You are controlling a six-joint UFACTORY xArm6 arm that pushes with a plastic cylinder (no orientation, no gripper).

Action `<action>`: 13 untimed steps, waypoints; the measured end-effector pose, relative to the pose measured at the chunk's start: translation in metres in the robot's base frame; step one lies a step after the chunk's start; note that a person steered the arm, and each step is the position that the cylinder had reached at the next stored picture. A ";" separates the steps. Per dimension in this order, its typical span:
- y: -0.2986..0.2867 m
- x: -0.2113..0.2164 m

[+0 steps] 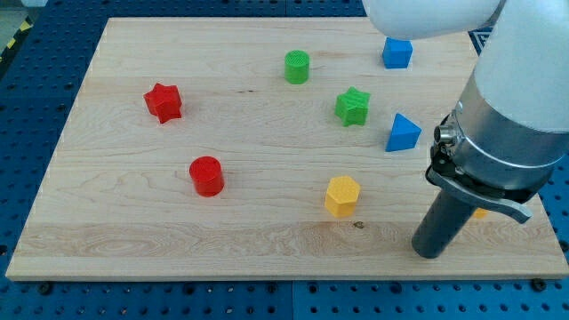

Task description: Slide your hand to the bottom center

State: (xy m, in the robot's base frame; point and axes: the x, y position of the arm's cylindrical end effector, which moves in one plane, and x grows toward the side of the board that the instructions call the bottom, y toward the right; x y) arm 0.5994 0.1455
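Observation:
My tip (430, 253) rests on the wooden board (133, 222) near the bottom right, below the grey arm body. A yellow hexagonal block (341, 196) lies to the tip's left and a little higher. A blue triangular block (402, 133) sits above the tip. A green star block (353, 106) is up and left of it. A second yellow block (481, 212) is mostly hidden behind the arm, just right of the rod.
A red cylinder (206, 175) and a red star (164, 102) lie on the left half. A green cylinder (297, 67) and a blue cube (396, 52) sit near the top. The board's bottom edge runs just under the tip.

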 end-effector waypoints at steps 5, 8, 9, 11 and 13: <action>-0.008 0.000; -0.010 0.000; -0.012 0.000; -0.016 0.000; -0.086 0.000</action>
State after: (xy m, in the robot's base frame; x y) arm 0.5995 0.0598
